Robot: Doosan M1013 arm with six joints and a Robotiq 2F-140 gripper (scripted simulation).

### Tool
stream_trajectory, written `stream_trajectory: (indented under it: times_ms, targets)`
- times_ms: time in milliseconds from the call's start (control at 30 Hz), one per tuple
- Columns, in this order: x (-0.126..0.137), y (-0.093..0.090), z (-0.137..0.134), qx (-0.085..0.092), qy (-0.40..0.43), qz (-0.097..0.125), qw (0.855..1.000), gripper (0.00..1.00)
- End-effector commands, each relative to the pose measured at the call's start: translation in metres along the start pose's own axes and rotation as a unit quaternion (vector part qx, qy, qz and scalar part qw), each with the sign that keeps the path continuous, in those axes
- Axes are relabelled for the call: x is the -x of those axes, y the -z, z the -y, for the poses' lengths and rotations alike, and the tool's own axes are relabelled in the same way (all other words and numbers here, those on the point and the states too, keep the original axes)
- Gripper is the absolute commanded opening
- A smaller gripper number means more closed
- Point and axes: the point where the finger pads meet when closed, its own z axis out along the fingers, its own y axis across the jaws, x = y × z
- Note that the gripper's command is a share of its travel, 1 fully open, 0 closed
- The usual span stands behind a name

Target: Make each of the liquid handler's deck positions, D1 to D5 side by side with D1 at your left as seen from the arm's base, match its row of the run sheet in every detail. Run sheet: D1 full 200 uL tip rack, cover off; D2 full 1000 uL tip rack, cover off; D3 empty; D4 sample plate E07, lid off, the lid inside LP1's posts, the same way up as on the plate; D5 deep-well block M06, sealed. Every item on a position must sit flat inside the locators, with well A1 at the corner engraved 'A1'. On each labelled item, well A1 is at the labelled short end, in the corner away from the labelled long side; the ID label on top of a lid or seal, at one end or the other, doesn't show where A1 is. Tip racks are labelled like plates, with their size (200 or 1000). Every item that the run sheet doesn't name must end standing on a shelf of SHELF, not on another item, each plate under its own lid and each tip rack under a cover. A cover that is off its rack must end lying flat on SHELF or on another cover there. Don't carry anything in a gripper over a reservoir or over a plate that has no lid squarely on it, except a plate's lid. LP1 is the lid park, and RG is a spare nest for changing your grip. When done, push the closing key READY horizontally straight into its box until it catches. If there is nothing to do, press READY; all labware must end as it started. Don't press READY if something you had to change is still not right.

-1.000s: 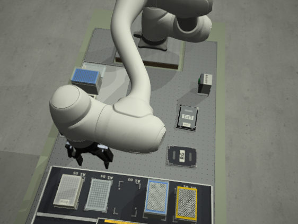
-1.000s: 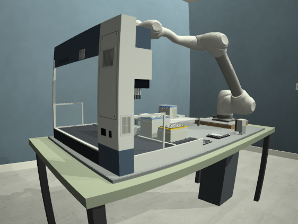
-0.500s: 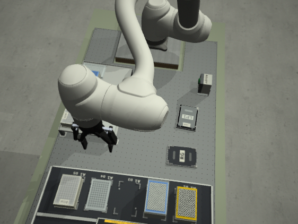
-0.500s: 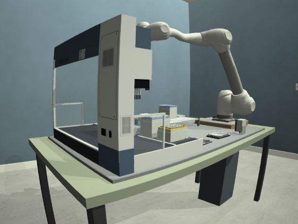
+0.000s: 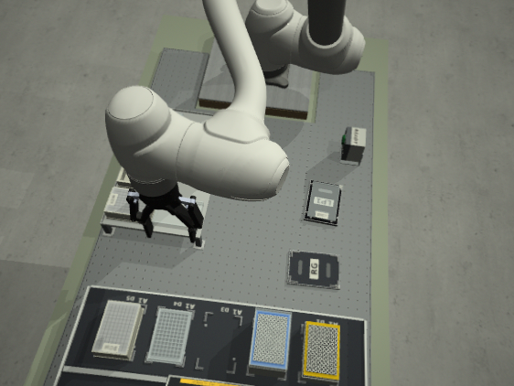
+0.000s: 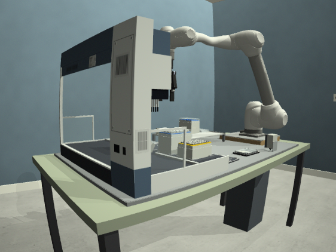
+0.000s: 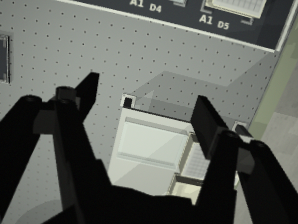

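Note:
My gripper (image 5: 171,235) is open and empty. It hangs over the front part of SHELF (image 5: 153,215) at the left of the table. In the wrist view the open fingers frame the shelf's top, where a pale flat cover-like item (image 7: 150,145) lies next to a gridded item (image 7: 197,162). On the deck, D5 holds a sealed deep-well block (image 5: 116,336). D4 holds a plate without a lid (image 5: 169,336). D3 (image 5: 222,338) is empty. D2 holds a blue-rimmed tip rack (image 5: 272,338) and D1 a yellow-rimmed one (image 5: 322,349), both uncovered.
The lid park LP1 (image 5: 323,202) seems to hold a clear lid. The spare nest RG (image 5: 314,269) lies in front of it. The READY box (image 5: 353,144) stands at the far right. The liquid handler's tall frame (image 6: 131,104) stands over the deck. The arm's big elbow hides much of the shelf.

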Motion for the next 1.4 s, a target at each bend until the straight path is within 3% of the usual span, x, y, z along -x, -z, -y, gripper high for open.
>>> stream_trajectory:
  times_ms: [0, 167, 433, 733, 1000, 1300, 1367]
  targets:
    - [0.0, 0.001, -0.013, 0.0, 0.0, -0.001, 1.0, 0.66]
    - [0.0, 0.001, -0.038, 0.0, 0.0, -0.001, 1.0, 0.66]
    - [0.001, 0.001, -0.055, 0.0, 0.0, -0.001, 1.0, 0.66]
    - [0.002, 0.001, -0.1, 0.0, 0.0, -0.001, 1.0, 0.66]
    - [0.002, 0.001, -0.117, 0.0, 0.0, -0.001, 1.0, 0.66]
    - [-0.043, 0.001, -0.118, 0.0, 0.0, -0.001, 1.0, 0.66]
    - [-0.043, 0.001, -0.118, 0.0, 0.0, -0.001, 1.0, 0.66]
